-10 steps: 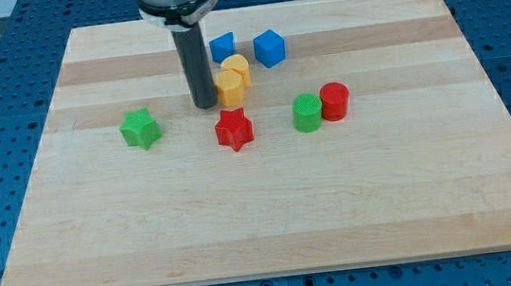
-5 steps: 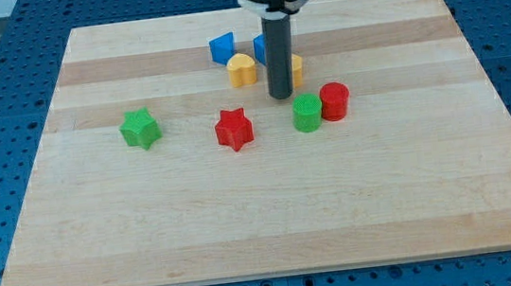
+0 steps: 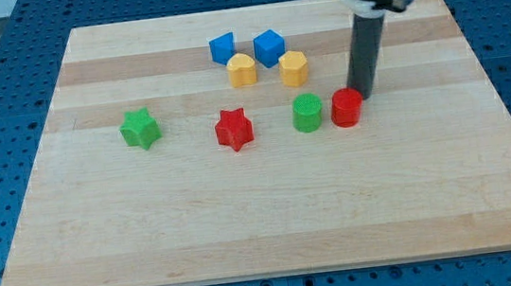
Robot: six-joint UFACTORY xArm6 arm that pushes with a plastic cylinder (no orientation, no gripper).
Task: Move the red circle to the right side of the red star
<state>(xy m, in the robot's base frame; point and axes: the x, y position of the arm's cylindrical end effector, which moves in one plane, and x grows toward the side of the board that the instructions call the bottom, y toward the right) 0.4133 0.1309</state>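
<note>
The red circle [image 3: 347, 108] lies on the wooden board [image 3: 273, 217], right of centre. My tip [image 3: 362, 94] stands right against its upper right edge. The green circle [image 3: 307, 113] sits just left of the red circle, with a small gap. The red star [image 3: 233, 128] lies further left, past the green circle. The rod rises from the tip toward the view's top.
A yellow heart-shaped block [image 3: 242, 70] and a yellow hexagon block [image 3: 293, 68] lie above the red star and green circle. Two blue blocks [image 3: 222, 47] [image 3: 269, 46] sit above those. A green star [image 3: 140, 128] lies at the left.
My tip has swept from left of the yellow blocks to the right, ending by the red circle. The yellow hexagon block was pushed right. The red circle shifted slightly down and right.
</note>
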